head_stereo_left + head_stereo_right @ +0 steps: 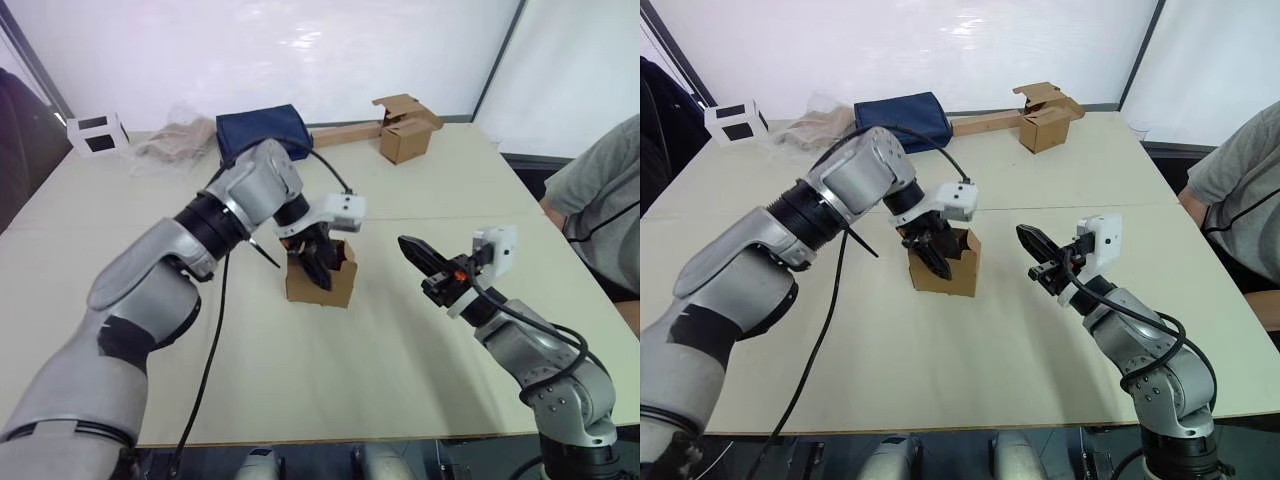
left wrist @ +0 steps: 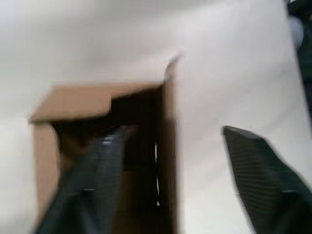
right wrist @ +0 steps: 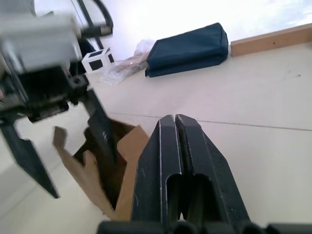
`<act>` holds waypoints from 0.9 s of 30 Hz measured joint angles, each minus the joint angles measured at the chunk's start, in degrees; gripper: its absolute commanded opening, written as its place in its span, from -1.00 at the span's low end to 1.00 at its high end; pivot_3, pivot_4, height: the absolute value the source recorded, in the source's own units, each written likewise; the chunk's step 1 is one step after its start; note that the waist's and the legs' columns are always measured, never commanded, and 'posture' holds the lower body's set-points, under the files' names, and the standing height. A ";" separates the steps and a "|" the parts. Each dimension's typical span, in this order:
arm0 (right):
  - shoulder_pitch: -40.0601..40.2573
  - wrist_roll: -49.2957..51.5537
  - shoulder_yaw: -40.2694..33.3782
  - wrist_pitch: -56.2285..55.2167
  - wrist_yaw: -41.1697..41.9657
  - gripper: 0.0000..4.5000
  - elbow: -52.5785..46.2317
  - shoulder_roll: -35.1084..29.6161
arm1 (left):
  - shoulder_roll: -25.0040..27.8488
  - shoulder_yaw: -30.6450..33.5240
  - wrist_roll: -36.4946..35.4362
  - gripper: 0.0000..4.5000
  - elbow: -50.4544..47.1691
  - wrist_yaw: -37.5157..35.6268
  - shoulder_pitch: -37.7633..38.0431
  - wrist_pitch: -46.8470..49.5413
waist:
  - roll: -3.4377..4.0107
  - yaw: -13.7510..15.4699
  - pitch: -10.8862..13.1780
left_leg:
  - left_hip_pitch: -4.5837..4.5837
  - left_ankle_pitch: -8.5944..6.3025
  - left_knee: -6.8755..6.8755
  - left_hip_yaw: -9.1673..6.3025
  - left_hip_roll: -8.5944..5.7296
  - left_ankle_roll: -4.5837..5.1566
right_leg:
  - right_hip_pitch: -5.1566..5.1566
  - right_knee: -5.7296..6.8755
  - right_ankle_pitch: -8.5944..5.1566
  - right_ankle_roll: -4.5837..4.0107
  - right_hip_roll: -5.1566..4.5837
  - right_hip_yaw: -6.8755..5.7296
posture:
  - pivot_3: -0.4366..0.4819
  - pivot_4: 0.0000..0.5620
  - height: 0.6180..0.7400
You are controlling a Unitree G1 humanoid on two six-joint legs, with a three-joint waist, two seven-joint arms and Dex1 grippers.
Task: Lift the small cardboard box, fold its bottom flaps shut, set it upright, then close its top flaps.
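The left hand is spread open over the small cardboard box: one black finger reaches down inside the open top, the other hangs outside the box wall, so one wall stands between them without being pinched. The box stands near the middle of the counter, open end up, with its top flaps standing raised and unfolded.

The right hand hovers well above the counter, a little apart from the box on its right side, its two fingers pressed together with nothing between them, tips pointing toward the box.

Farther out, along the far edge of the counter, lie a navy blue fabric bundle, a crumpled clear plastic bag beside it, and a small white cube with dark faces at the far left corner. Toward the far right stands a second brown box with ragged flaps, with a long cardboard strip touching it. A person's arm in a grey sleeve shows at the right edge.
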 measured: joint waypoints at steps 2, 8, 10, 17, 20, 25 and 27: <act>-1.03 -0.03 0.13 0.13 0.67 -1.00 0.90 -0.01 | 0.91 1.99 -1.72 0.99 -0.40 0.00 -0.44 3.29 | 0.01 -0.22 0.01 | 0.00 0.00 -0.01 0.00 0.00 0.00 | -0.02 0.02 -0.01 0.00 0.01 -0.01 | -0.05 -0.47 1.00; -4.63 -0.51 0.98 1.32 3.19 -1.00 4.19 -1.42 | 4.83 16.16 -4.02 0.99 -0.04 2.05 0.02 5.41 | 0.02 -0.77 0.00 | 0.01 0.00 -0.01 0.00 0.00 0.01 | -0.02 0.03 -0.01 0.00 -0.01 -0.01 | -0.05 -0.47 1.00; -6.07 -1.19 1.22 1.68 3.53 -1.00 5.31 -2.02 | 4.95 21.20 -5.46 0.77 -0.08 4.12 2.34 5.47 | 0.02 -0.93 0.00 | 0.00 0.00 0.00 0.00 0.00 0.00 | -0.02 0.04 -0.01 0.00 -0.02 -0.01 | -0.05 -0.47 1.00; -9.50 -4.25 3.61 4.49 5.59 -1.00 9.03 -5.25 | 6.50 41.07 -11.50 -0.48 -8.98 17.47 19.28 5.20 | 0.07 -1.23 -0.03 | 0.05 0.00 0.03 0.03 0.01 0.00 | -0.03 0.08 -0.01 0.00 -0.08 0.04 | -0.05 -0.47 1.00; -10.99 -6.88 4.07 5.44 6.14 -1.00 11.90 -6.86 | 6.57 45.45 -11.56 -0.97 -12.12 23.71 26.84 5.08 | 0.04 -0.76 -0.02 | -0.04 0.01 0.11 -0.06 0.01 -0.02 | -0.04 0.12 -0.01 0.00 -0.08 -0.07 | -0.05 -0.47 1.00; -12.77 -9.28 5.77 9.17 6.20 -1.00 14.33 -7.88 | 4.38 52.06 -12.64 -0.97 -15.49 34.34 35.40 5.00 | 0.04 -0.34 -0.04 | -0.02 0.00 0.16 -0.02 -0.01 -0.01 | -0.01 0.12 0.00 0.01 -0.13 -0.04 | -0.05 -0.47 1.00; -12.54 -10.32 7.23 11.01 6.54 -1.00 14.35 -8.59 | 4.16 52.73 -12.57 -0.97 -16.55 37.37 40.12 4.75 | 0.05 -0.38 -0.04 | -0.01 0.00 0.14 -0.02 -0.01 -0.01 | -0.02 0.13 0.00 0.01 -0.12 -0.04 | -0.05 -0.47 1.00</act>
